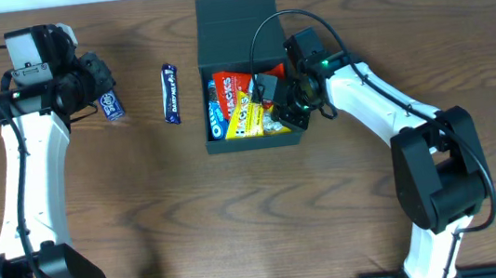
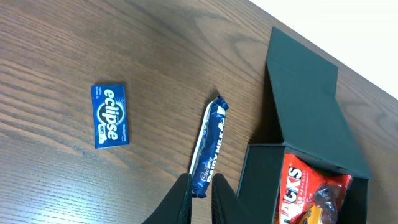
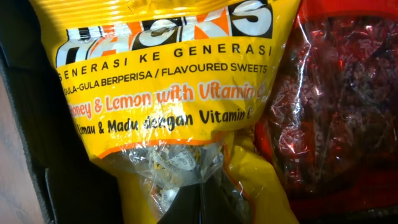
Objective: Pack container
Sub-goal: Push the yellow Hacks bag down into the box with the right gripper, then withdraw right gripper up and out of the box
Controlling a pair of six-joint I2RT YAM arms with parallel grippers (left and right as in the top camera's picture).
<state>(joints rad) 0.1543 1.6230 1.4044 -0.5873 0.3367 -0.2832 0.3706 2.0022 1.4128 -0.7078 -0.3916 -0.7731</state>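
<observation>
The dark teal container (image 1: 256,141) stands at the table's middle with its flap lid (image 1: 236,14) open toward the back; it also shows in the left wrist view (image 2: 305,106). Inside lie a yellow Hacks sweets bag (image 1: 247,117), a red Hacks bag (image 1: 231,85) and a blue Oreo packet (image 1: 215,115). My right gripper (image 1: 273,99) is inside the container. In the right wrist view it (image 3: 200,186) is shut on the clear end of the yellow bag (image 3: 168,81), beside the red bag (image 3: 336,106). My left gripper (image 1: 103,83) hovers at the left, fingers (image 2: 200,198) nearly together and empty.
A blue Eclipse packet (image 1: 113,106) lies on the wood table just below my left gripper, also in the left wrist view (image 2: 110,115). A blue Dairy Milk bar (image 1: 170,94) lies between it and the container's left wall, also in the left wrist view (image 2: 209,146).
</observation>
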